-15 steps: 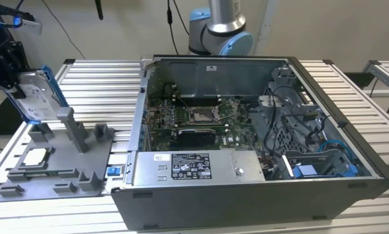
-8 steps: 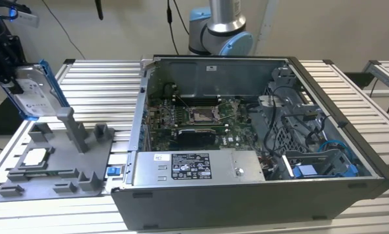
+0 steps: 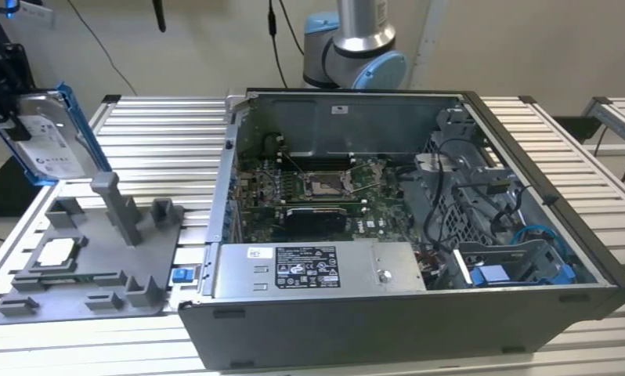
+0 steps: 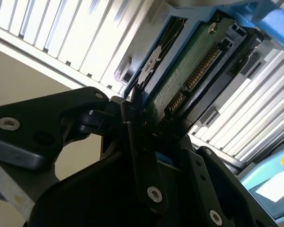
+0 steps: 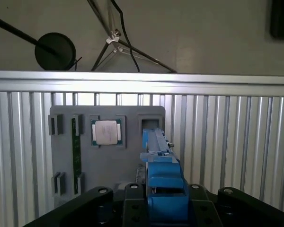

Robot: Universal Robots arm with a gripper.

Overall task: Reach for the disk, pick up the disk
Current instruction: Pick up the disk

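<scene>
The disk (image 3: 53, 139), a silver drive with a white label and a blue bracket along its edge, hangs upright in the air at the exterior view's far left, above the grey fixture plate (image 3: 93, 266). My gripper (image 3: 15, 121) is shut on it from the upper left. In the second wrist view the black fingers (image 4: 132, 118) clamp the disk's end, and its green circuit-board side (image 4: 189, 71) faces the camera. Between the black gripper links in the first wrist view, the disk's blue bracket edge (image 5: 163, 184) stands over the fixture plate (image 5: 66, 156).
An open computer case (image 3: 563, 258) with a motherboard and a labelled grey power supply (image 3: 312, 270) takes the middle and right of the slatted table (image 3: 156, 133). The fixture plate carries a tall post (image 3: 119, 207) and a small square chip (image 3: 56, 252). The arm's base (image 3: 355, 47) stands behind the case.
</scene>
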